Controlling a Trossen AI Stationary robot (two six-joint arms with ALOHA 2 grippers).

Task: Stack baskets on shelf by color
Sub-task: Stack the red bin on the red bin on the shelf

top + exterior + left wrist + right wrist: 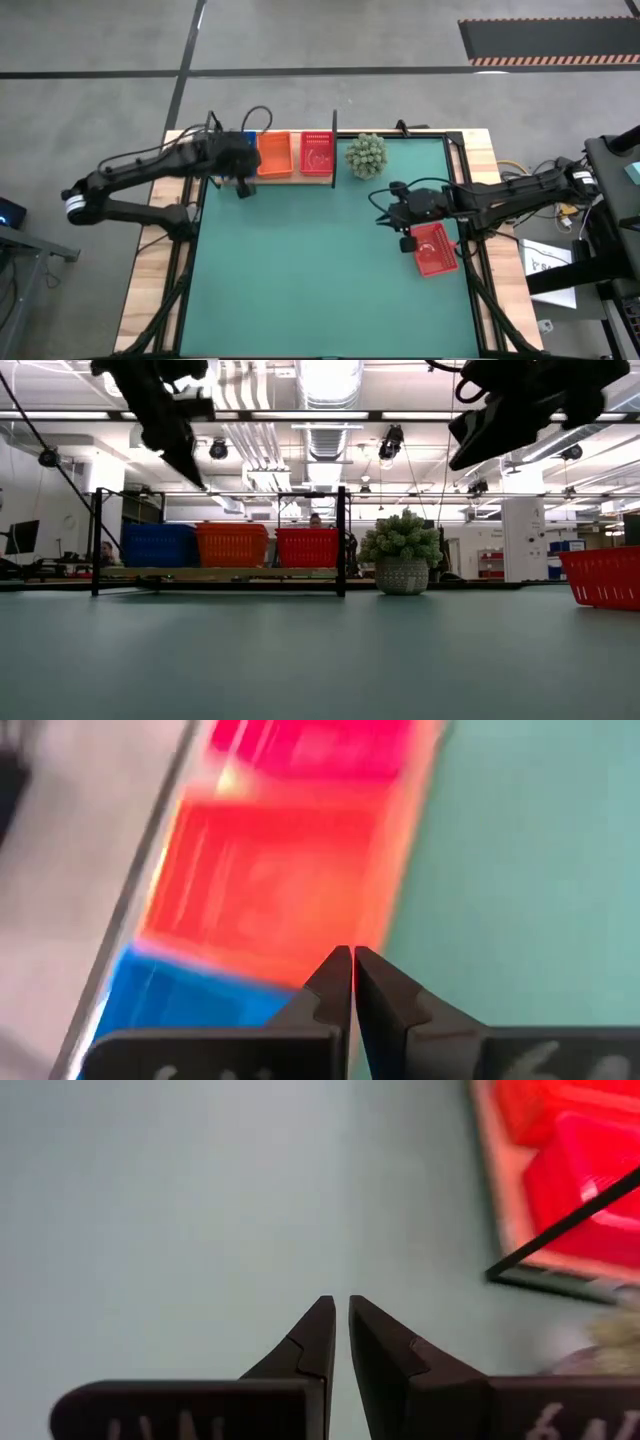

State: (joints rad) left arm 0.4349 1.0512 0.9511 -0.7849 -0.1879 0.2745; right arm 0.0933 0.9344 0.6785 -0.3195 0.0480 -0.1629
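On the shelf (290, 177) at the mat's far edge, a blue basket (158, 545), an orange basket (275, 155) and a red basket (317, 153) stand side by side. Another red basket (435, 248) sits flat on the mat near the table's right edge. My left gripper (353, 952) hovers shut above the shelf's near edge, by the blue and orange baskets (270, 885). My right gripper (341, 1300) is shut and raised over bare mat, just left of the lone red basket. In the low view both arms hang high above the table.
A spiky green ball plant (366, 155) in a pot stands right of the shelf's black post (334, 150). The green mat (300, 280) is bare in the middle and along its near side. Wooden side strips (150, 290) border the mat.
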